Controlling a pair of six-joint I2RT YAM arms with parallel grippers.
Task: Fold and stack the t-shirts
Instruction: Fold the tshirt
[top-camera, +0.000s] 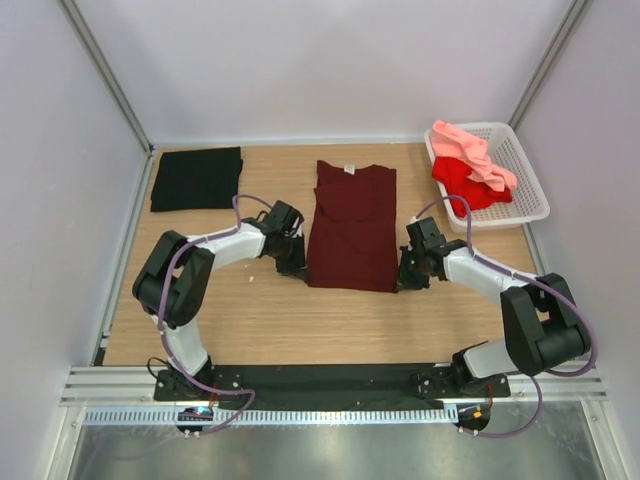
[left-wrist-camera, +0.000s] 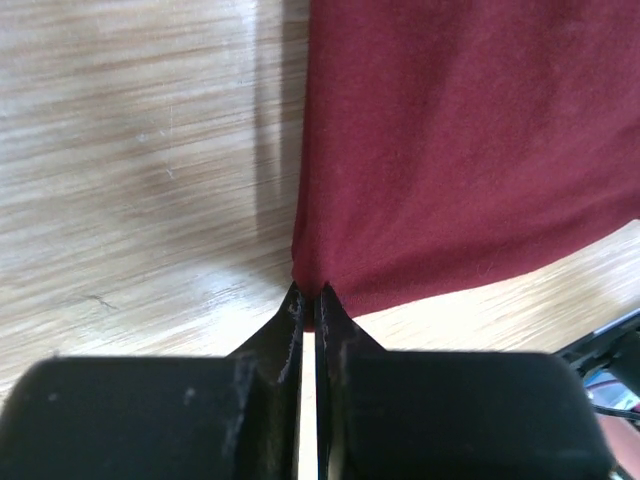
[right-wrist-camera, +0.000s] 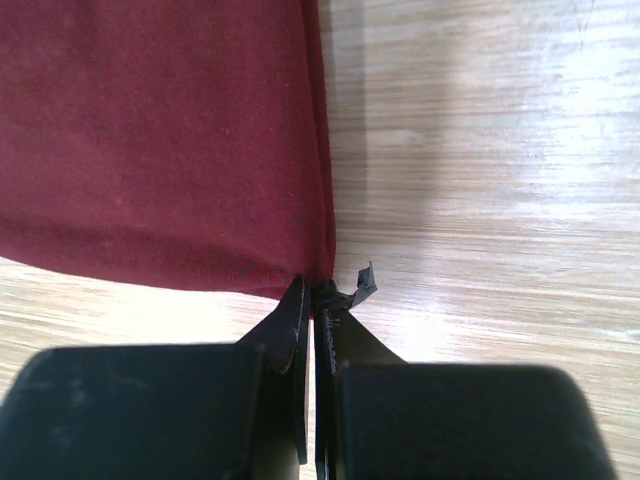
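Centrally on the pale wooden worktop (top-camera: 250, 320) a dark maroon cloth t-shirt (top-camera: 350, 225) is laid flat as a long narrow panel. Its long axis runs straight away from the arm bases, with the small white neck label (top-camera: 350, 169) at the far end and the hem at the near end. Each near corner of the hem is taken by one arm: the left gripper (top-camera: 292, 262) is set at the left corner and the right gripper (top-camera: 408, 275) at the right, so neither arm is the nearer. In both wrist views the black fingers (left-wrist-camera: 285, 330) are drawn almost together, with a pinch of maroon cloth caught at their tips. The cloth thus lies ahead of the fingers, and a fold of hem toward collar is judged to be the step prepared. A folded black t-shirt (top-camera: 196, 178) is seen at the far left. A bright red t-shirt (top-camera: 465, 182) and a salmon pink t-shirt (top-camera: 470, 150) are heaped in the white plastic lattice basket (top-camera: 522, 165) at the far right.
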